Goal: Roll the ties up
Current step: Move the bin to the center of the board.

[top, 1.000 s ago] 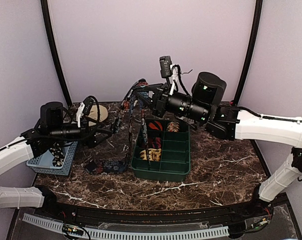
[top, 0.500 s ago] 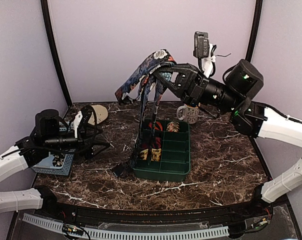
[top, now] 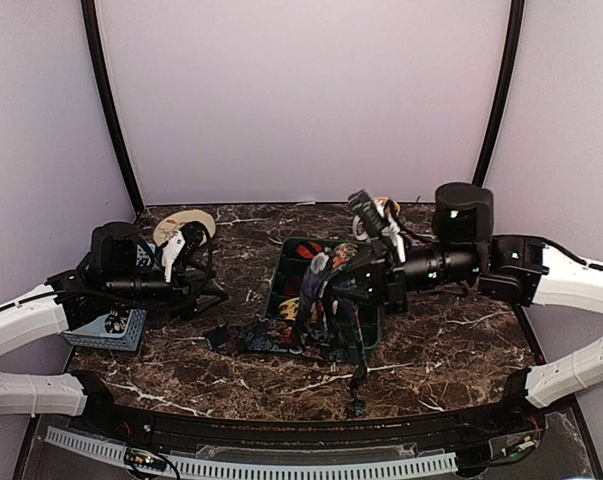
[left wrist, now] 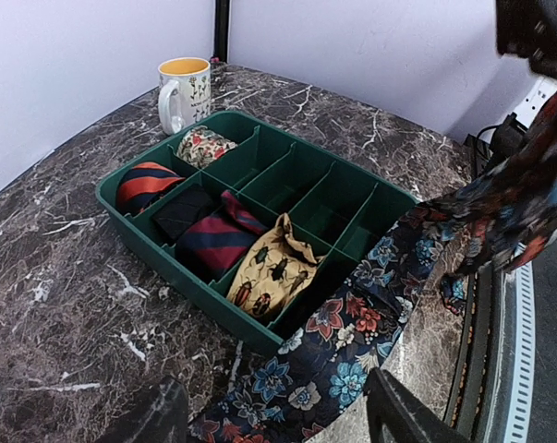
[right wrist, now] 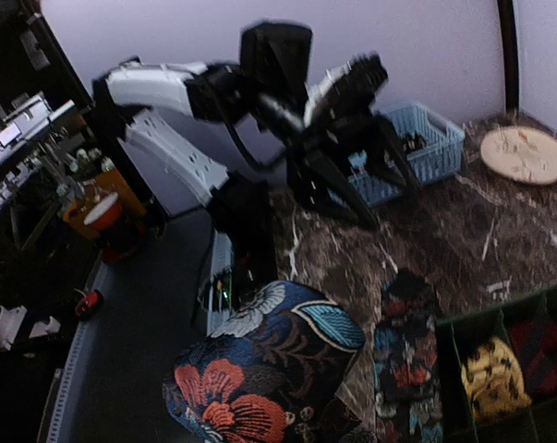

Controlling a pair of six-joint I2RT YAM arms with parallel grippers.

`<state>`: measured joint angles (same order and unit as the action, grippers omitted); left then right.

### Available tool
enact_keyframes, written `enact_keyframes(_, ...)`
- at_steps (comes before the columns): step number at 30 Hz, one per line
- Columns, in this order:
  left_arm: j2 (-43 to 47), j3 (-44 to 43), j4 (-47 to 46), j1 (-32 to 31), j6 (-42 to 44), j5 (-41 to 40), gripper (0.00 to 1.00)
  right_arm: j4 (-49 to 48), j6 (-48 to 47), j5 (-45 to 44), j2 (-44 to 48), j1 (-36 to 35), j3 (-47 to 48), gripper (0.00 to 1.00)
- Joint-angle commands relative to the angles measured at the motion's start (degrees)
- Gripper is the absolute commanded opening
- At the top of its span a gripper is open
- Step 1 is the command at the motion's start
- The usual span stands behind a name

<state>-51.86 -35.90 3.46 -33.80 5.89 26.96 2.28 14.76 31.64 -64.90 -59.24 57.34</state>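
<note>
1. Green tray (left wrist: 176, 272) sits mid-counter (top: 451, 350), split into compartments.
2. In the tray, most along its left side:
   - striped roll (left wrist: 141, 183), red-black, in the end compartment
   - cream roll (left wrist: 204, 145) in the one beside the mug (left wrist: 184, 90)
   - dark roll (left wrist: 186, 210) and red-navy roll (left wrist: 218, 242) side by side, touching
   - yellow roll (left wrist: 273, 269) one compartment back from the near wall
3. Mug stands upright just beyond the tray's far-right corner, toward the far edge. Its inside is yellow; contents can't be told.
4. Blue basket (top: 121, 335) is at the left edge, partly under the left arm. It holds small dark items, too small to name.
5. Tan disc (top: 181, 224) lies flat near the far-left corner.
6. Floral tie (left wrist: 347, 346) is unrolled. One stretch lies flat, running left-right along the tray's near wall. It then climbs to the right gripper (top: 331, 285), bunched over it. A tail hangs down and points at the near edge.
7. Right gripper's jaws are buried in fabric, so can't tell how they stand.
8. Left gripper (top: 209, 292) has jaws spread wide, holding nothing, low over the counter left of the tray.
</note>
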Motion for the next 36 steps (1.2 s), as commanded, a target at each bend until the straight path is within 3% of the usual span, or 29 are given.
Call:
enact_keyframes(1, -0.6, 0.1, -3.1, -2.4, 0.8, -0.6, 0.67, 13.7, -7.0, -5.3, -5.5, -1.1, -3.7, 0.0)
enact_keyframes(8, -1.5, 0.8, -5.1, -4.4, -0.1, -4.4, 0.65, 25.2, -13.9, -19.8, -20.9, -7.3, -0.3, 0.0)
enact_keyframes(14, 1.3, 3.7, -13.6, -4.5, -5.6, -10.0, 0.68, 24.0, -10.9, -27.7, -30.8, -11.6, -0.3, 0.0)
enact_keyframes(19, 0.4, 3.4, -13.8, -4.5, -6.9, -13.4, 0.69, 22.6, -5.6, -38.3, -36.3, -11.2, 2.2, 0.0)
enact_keyframes(24, 0.8, 3.8, -15.3, -4.4, -8.8, -17.1, 0.7, 19.3, -3.6, -41.8, -39.1, -7.5, 3.4, 0.0)
enact_keyframes(31, 1.1, 5.9, -19.7, -4.5, -10.9, -21.1, 0.7, 15.5, -7.7, -42.1, -43.6, 0.8, 6.6, 0.0)
enact_keyframes(36, -0.8, 5.9, -20.0, -4.4, -12.3, -24.3, 0.7, 13.0, -10.1, -42.0, -50.8, 6.3, 15.4, 0.0)
